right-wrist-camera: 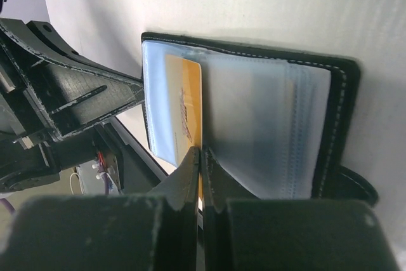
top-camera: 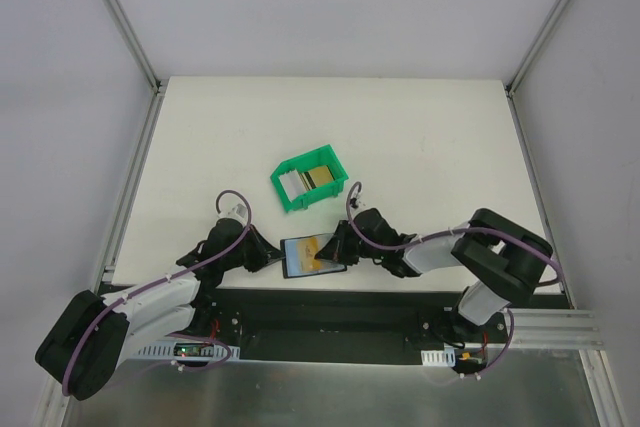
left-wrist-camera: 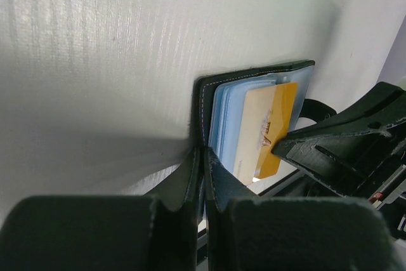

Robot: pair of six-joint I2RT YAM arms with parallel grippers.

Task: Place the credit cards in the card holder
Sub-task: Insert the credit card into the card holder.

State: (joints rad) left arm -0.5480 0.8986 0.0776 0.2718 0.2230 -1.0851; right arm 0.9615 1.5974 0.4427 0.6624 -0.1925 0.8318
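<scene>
My left pincer [top-camera: 272, 256] is clenched on the left edge of the open black wallet [top-camera: 303, 256]. The wallet lies low in the middle of the overhead frame, at the near edge of the white table [top-camera: 420, 147]. My right pincer [top-camera: 334, 247] is clamped shut on one end of a gold card [right-wrist-camera: 185, 103], which rests against the wallet's bluish clear sleeves. More cards [top-camera: 320, 178] sit in the green bin [top-camera: 283, 190] just above the wallet, apart from it.

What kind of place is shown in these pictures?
Probably a laboratory robot test bench: a white table, plain walls with metal frame bars, and the left arm and right arm bolted at its edge.
</scene>
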